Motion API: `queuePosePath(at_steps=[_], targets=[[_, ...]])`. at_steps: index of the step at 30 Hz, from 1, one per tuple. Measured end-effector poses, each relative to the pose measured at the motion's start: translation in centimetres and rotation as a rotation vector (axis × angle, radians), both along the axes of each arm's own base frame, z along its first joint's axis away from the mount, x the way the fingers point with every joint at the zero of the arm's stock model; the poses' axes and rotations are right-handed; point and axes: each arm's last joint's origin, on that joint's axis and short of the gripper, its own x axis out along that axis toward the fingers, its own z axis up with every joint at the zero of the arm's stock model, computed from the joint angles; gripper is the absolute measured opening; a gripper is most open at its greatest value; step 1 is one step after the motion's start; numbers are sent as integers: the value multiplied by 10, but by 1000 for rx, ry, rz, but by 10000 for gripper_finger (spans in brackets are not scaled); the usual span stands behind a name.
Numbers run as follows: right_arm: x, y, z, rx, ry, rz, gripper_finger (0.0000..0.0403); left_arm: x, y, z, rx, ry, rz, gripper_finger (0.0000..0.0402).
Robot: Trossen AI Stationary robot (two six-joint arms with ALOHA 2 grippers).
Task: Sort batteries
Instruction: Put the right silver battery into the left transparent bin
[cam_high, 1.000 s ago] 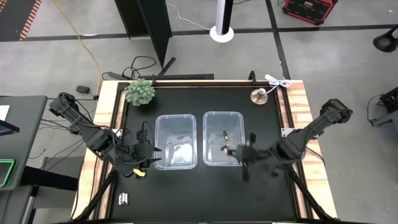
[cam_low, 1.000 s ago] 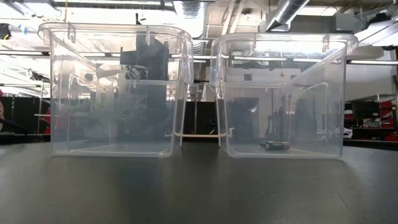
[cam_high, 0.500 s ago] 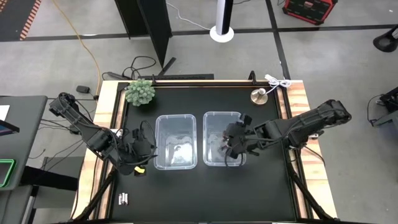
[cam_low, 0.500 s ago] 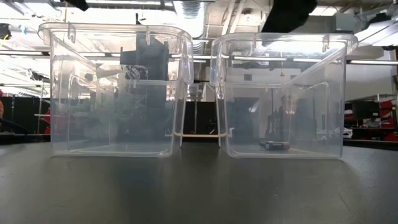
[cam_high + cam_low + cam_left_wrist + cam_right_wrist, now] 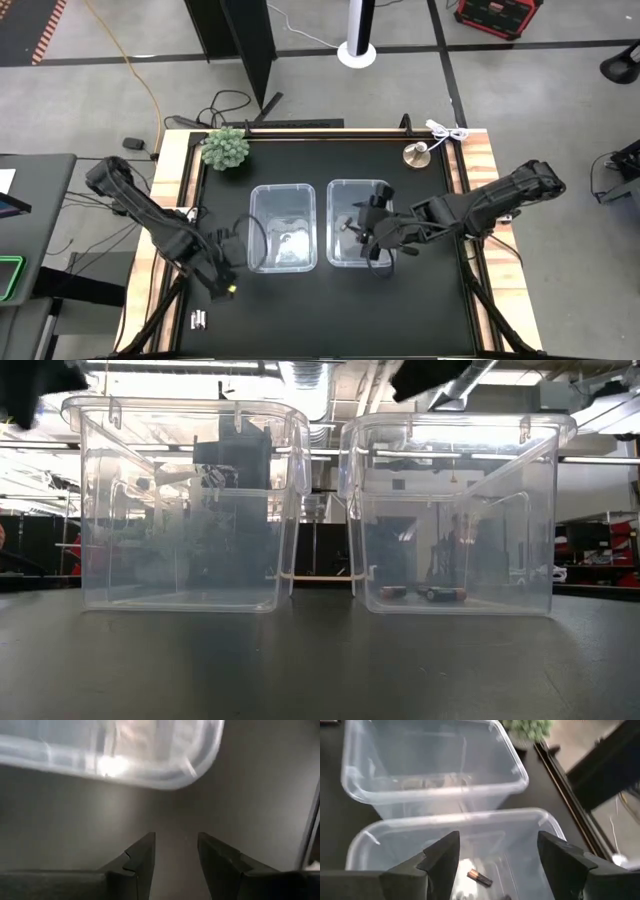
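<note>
The right gripper (image 5: 497, 857) hangs over the right bin (image 5: 344, 187), fingers spread, empty, as after a drop. The left gripper (image 5: 176, 852), fingers parted, is low over the bench (image 5: 430, 310) near the loose batteries (image 5: 198, 319).

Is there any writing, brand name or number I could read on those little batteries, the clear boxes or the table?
None can be read.
Dark battery in the right bin: any print too small.
Batteries on the table's near edge: too small.
Left bin: no label shows.
</note>
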Motion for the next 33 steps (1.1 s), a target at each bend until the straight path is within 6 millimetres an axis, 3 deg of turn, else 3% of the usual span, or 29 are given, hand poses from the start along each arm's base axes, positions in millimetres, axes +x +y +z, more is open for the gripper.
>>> queuePosePath(at_steps=[5, 12, 17, 24, 33], targets=[[1, 8, 4, -25, -30, 56, 275, 8, -23, -30, -48, 209, 9, 144], [-1, 14, 4, -59, -20, 99, 275, 3, -53, -59, -77, 386, 38, 155], [0, 13, 4, -72, -14, 105, 276, -8, -75, -70, -122, 472, 64, 206], [0, 13, 4, -74, -15, 104, 276, -19, -106, -85, -174, 433, 37, 288], [0, 13, 4, -53, -26, 89, 276, -27, -122, -113, -115, 513, 11, 309]])
